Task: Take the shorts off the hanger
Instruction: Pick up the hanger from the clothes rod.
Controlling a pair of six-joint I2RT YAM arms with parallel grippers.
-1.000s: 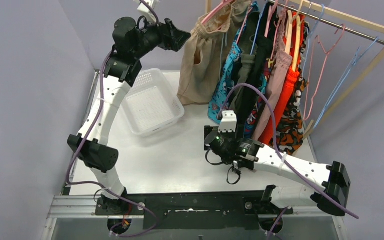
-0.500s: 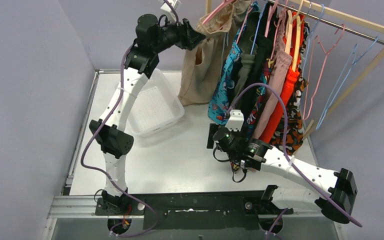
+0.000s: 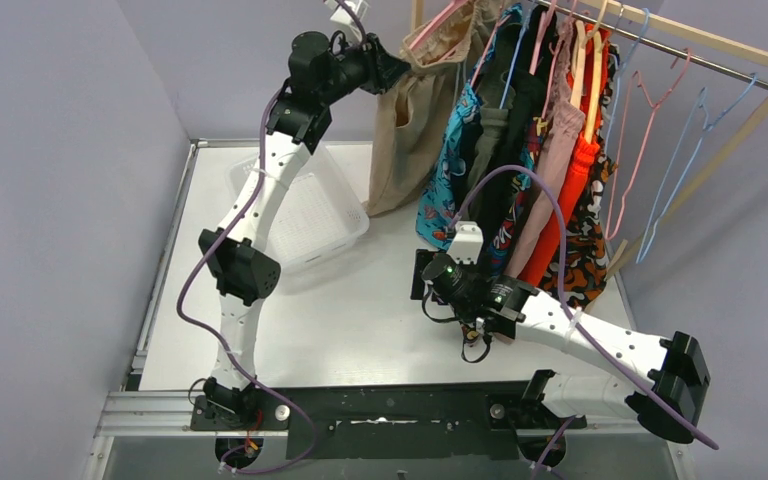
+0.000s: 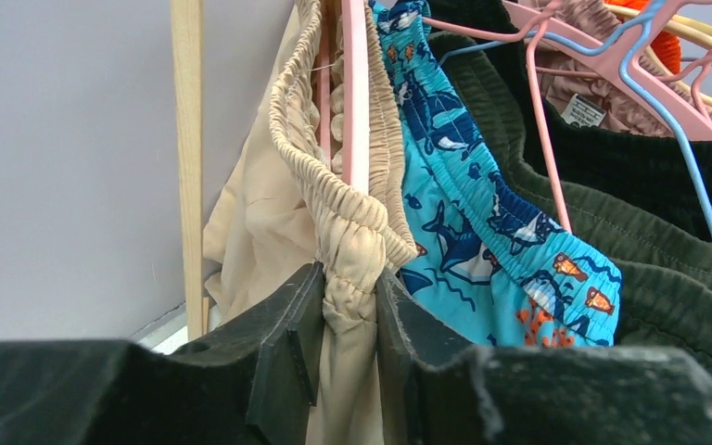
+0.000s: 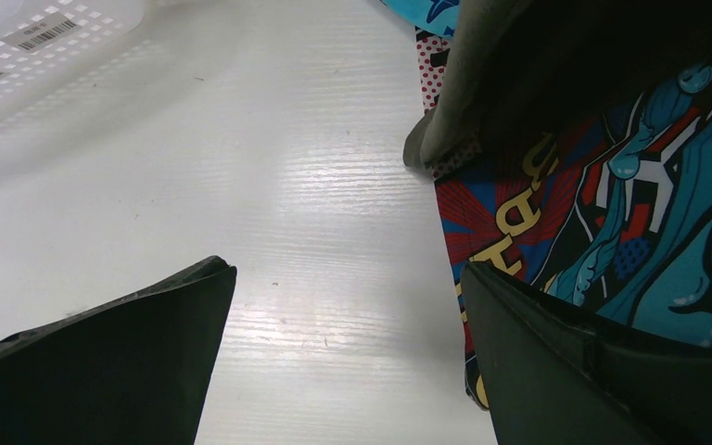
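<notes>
Left tool pinches the waistband of the tan elastic-waist fabric shorts, hanging on a pink plastic hanger at the far left. Right tool gapes wide over the white table.

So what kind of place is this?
Probably a robot lab, not a bedroom: white robot arms bolted to a white table, plain purple walls, a wooden clothes rail of colourful fabric shorts.
</notes>
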